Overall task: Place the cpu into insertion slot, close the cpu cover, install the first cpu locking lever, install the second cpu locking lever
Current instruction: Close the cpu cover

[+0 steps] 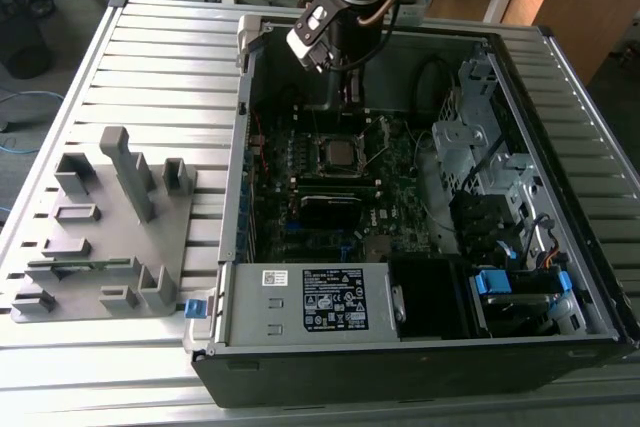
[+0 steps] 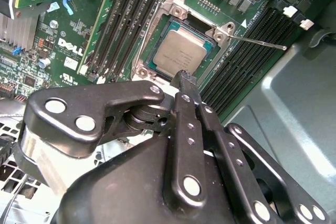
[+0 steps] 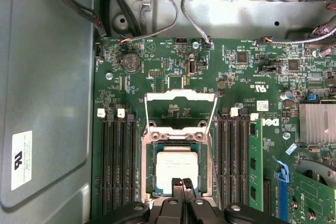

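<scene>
My claw [image 3: 182, 183] is closed: its two black metal fingers [image 3: 176, 183] lie pressed flat against each other with nothing between them. The tips stand over the near edge of the socket; I cannot tell whether they touch it.

Just past them lies the one cpu [image 3: 177, 169], flat in its slot. It is a small square with a dull silver-grey top, ringed by a bright metal rim. The one cpu cover [image 3: 181, 96] is a thin silvery frame with a square window. It is swung up open at the far side of the socket, and green board shows through the window. One thin wire lever [image 2: 257, 41] juts slantwise from a socket corner, out over the slots.

Two banks of long black memory slots [image 3: 118, 166] flank the socket, one on each side. Farther out on the green motherboard [image 3: 168, 56] sit one round coin battery [image 3: 130, 62] and one finned silver heatsink [image 3: 317, 123].

In the exterior view the open black computer case [image 1: 400, 372] lies on a grey slatted table [image 1: 150, 57]. One grey fixture plate [image 1: 100, 287] with upright blocks lies beside it, toward the exterior view's left.
</scene>
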### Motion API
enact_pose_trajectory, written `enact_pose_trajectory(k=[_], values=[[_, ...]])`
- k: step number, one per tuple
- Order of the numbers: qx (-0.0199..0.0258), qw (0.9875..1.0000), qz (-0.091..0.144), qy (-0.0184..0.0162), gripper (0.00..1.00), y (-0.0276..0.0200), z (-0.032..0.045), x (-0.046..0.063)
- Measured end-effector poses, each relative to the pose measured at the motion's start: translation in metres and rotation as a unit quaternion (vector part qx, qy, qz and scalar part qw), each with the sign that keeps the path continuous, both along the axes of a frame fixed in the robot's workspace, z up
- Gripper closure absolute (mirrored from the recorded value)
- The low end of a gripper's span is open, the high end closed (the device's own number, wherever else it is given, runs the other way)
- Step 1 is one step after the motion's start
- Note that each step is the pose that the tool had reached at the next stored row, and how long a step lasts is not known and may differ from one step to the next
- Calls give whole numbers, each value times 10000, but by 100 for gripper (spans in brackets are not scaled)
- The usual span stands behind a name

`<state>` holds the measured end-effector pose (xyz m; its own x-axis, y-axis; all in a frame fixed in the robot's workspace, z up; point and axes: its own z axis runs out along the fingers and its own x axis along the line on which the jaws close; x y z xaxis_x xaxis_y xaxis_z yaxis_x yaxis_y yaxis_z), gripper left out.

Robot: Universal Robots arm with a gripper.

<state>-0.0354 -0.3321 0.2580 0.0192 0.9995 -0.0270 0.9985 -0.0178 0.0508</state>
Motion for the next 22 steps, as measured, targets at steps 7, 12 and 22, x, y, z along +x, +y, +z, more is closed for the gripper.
enact_pose_trajectory(k=[7, 12, 22], values=[[0, 10000, -1, 0, 90, 0, -1, 54], [1, 10000, 0, -1, 90, 0, -2, 131], [1, 10000, -1, -1, 90, 1, 10, 157]])
